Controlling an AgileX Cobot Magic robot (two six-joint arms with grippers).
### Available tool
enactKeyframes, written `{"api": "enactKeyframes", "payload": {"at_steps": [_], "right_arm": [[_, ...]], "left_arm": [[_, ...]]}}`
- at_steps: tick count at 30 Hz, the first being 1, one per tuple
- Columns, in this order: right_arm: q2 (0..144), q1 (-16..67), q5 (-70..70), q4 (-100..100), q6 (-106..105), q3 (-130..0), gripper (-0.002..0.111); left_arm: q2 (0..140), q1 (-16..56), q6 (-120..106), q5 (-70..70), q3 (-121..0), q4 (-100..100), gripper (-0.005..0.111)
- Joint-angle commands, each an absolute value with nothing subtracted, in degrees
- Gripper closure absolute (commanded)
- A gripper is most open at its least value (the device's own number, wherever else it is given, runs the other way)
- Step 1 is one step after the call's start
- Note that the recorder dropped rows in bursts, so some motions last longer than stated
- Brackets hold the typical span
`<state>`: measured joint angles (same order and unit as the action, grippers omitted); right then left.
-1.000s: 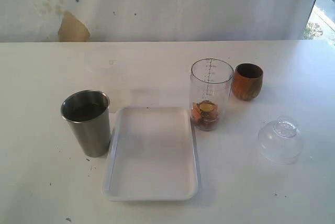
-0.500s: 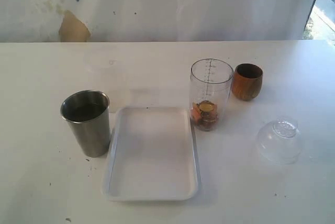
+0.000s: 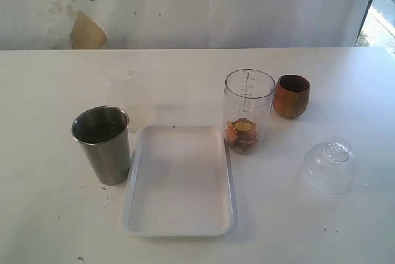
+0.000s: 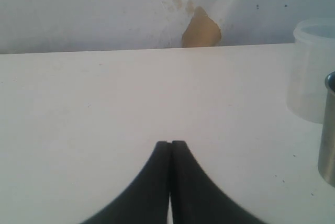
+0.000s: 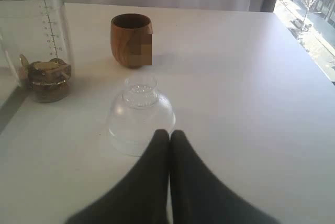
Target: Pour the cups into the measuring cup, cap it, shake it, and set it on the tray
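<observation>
My left gripper (image 4: 170, 145) has its two dark fingers pressed together tip to tip with nothing between them, hanging over bare white table (image 3: 49, 214). Off to one side of it, at the edge of the left wrist view, are a sliver of the steel tumbler (image 3: 102, 144) and, behind that, a cloudy translucent container (image 4: 313, 72). In the exterior view the tumbler stands upright at the left, just beside the left rim of the white tray (image 3: 179, 181), which lies flat in the middle with nothing on it. Near the tray's far right corner stands the measuring cup (image 3: 248, 111), upright and uncapped, its printed scale facing the camera. A small heap of brown and orange pieces (image 3: 242, 136) lies in the bottom; I cannot tell what they are. Just right of it and a little farther back is the wooden cup (image 3: 291, 96), upright and apart from the cylinder; I cannot see into it well enough to judge its contents. Farther right and nearer the camera, the clear dome-shaped lid (image 3: 329, 165) rests on the table with its wide mouth down, well apart from the measuring cup. My right gripper (image 5: 169, 135) is likewise fully closed and holding nothing, its tips well above the height of the lid's rim; they do not touch it.
</observation>
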<state>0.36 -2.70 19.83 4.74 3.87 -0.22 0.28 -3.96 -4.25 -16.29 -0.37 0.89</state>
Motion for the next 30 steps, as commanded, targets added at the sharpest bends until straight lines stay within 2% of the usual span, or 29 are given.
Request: {"api": "enactKeyframes", "payload": {"at_steps": [1, 13, 18, 24, 28, 30], "right_arm": [[0.0, -3.03, 20.0, 4.64, 4.33, 0.0, 0.108], [0.0, -3.03, 20.0, 4.64, 4.33, 0.0, 0.108], [0.0, -3.03, 20.0, 4.64, 4.33, 0.0, 0.108], [0.0, -3.03, 20.0, 4.64, 4.33, 0.0, 0.108], [0.0, -3.03, 20.0, 4.64, 4.91, 0.0, 0.108], [0.0, -3.03, 20.0, 4.64, 4.91, 0.0, 0.108]], "left_arm": [[0.0, -4.2, -4.01, -16.11, 0.0, 1.26, 0.107], [0.0, -4.2, -4.44, -16.12, 0.0, 1.03, 0.107], [0.0, -4.2, -13.97, -16.12, 0.0, -9.42, 0.107], [0.0, -4.2, -15.46, -14.54, 0.0, -16.67, 0.107], [0.0, -4.2, -14.49, -10.96, 0.0, -15.72, 0.107], [0.0, -4.2, -10.36, -6.82, 0.0, -7.36, 0.107]]}}
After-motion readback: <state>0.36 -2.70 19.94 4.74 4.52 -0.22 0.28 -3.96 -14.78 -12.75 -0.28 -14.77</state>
